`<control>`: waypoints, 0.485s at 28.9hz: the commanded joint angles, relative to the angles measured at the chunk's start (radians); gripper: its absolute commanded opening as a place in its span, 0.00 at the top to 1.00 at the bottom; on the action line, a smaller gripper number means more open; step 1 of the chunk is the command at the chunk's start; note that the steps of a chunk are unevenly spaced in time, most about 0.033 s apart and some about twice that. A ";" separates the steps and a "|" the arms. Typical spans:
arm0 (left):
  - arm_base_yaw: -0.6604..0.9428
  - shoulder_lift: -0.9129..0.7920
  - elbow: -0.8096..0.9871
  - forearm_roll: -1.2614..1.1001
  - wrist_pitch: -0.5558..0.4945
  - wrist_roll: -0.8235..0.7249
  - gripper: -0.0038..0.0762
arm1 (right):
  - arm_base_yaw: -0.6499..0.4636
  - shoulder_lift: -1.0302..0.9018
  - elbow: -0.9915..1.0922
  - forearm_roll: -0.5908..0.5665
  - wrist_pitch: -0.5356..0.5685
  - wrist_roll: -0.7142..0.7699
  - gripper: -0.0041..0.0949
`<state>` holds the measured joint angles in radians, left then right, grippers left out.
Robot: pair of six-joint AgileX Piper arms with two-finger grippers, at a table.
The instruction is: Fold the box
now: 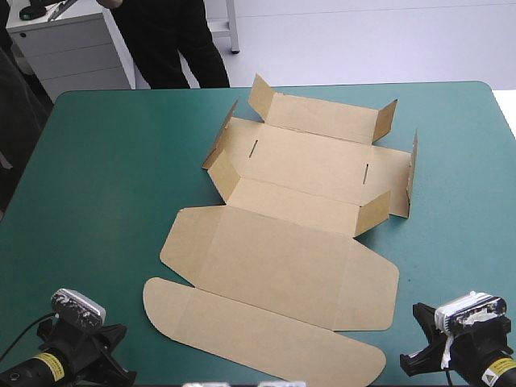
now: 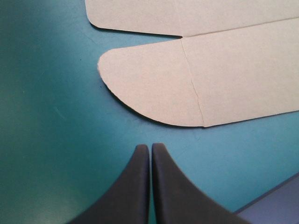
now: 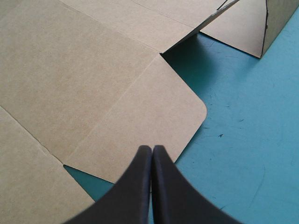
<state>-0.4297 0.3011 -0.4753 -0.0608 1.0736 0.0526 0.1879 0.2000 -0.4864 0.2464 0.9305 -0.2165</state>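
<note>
Brown box (image 1: 278, 234) lies spread, far walls raised, from high; only wrist views show both arms' jaws closed.

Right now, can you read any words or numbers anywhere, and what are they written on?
No text here can be read.
The brown box: plain board, no print, only two thin slots cut in it.
The yellow sticker on the left arm: dark marks, too small to read.
The yellow sticker on the right arm: too small to read.
The teal-green table cover: no writing.
</note>
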 commanded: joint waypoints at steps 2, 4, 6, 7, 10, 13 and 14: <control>-0.003 0.011 -0.033 -0.014 -0.048 -0.002 0.96 | -0.001 0.012 -0.023 0.009 -0.067 -0.013 0.97; -0.003 0.011 -0.033 -0.014 -0.048 -0.002 0.96 | -0.001 0.012 -0.023 0.014 -0.067 -0.016 0.97; -0.003 0.011 -0.033 -0.014 -0.048 -0.002 0.96 | -0.001 0.012 -0.023 0.014 -0.067 -0.016 0.97; -0.003 0.011 -0.033 -0.014 -0.048 -0.002 0.96 | -0.001 0.012 -0.023 0.014 -0.067 -0.016 0.97; -0.003 0.011 -0.033 -0.014 -0.048 -0.002 0.96 | -0.001 0.012 -0.023 0.014 -0.067 -0.016 0.95; -0.003 0.011 -0.033 -0.014 -0.048 -0.002 0.96 | -0.001 0.012 -0.023 0.016 -0.067 -0.021 0.85; -0.003 0.011 -0.033 -0.014 -0.048 -0.002 0.96 | -0.001 0.012 -0.023 0.019 -0.067 -0.023 0.81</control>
<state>-0.4297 0.3011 -0.4753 -0.0608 1.0736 0.0526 0.1879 0.2000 -0.4864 0.2473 0.9305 -0.2232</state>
